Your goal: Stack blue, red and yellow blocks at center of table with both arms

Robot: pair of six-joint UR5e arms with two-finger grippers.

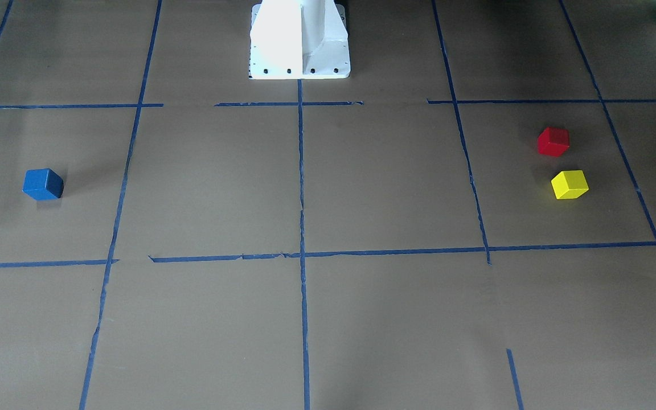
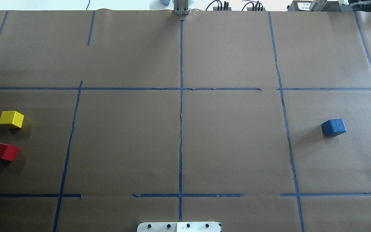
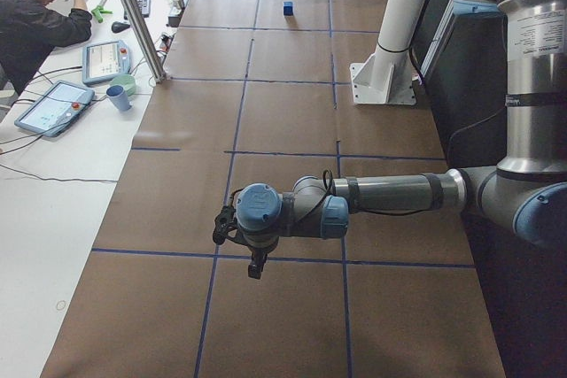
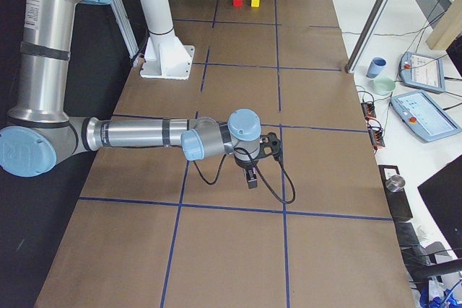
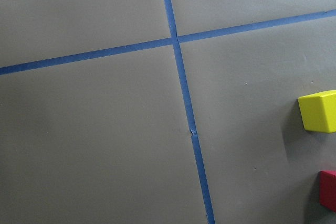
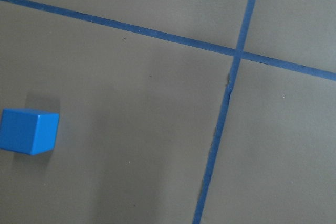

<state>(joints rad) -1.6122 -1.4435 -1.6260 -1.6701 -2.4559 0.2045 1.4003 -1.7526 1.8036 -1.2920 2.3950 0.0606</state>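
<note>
The blue block point(image 2: 333, 127) sits on the brown table on my right side; it also shows in the front view point(image 1: 43, 184) and at the left edge of the right wrist view point(image 6: 29, 131). The red block point(image 2: 4, 151) and the yellow block point(image 2: 11, 119) sit close together, apart, at the far left; both show at the right edge of the left wrist view, yellow point(image 5: 318, 111) and red point(image 5: 328, 188). My left gripper point(image 3: 257, 267) and right gripper point(image 4: 251, 178) hang above the table's ends and show only in the side views, so I cannot tell whether they are open or shut.
Blue tape lines point(image 2: 181, 129) divide the table into squares. The white robot base point(image 1: 299, 40) stands at the middle of my edge. A side table with tablets point(image 3: 53, 105), cups and a seated person point(image 3: 31, 15) runs along the far edge, with a metal post point(image 3: 133, 15).
</note>
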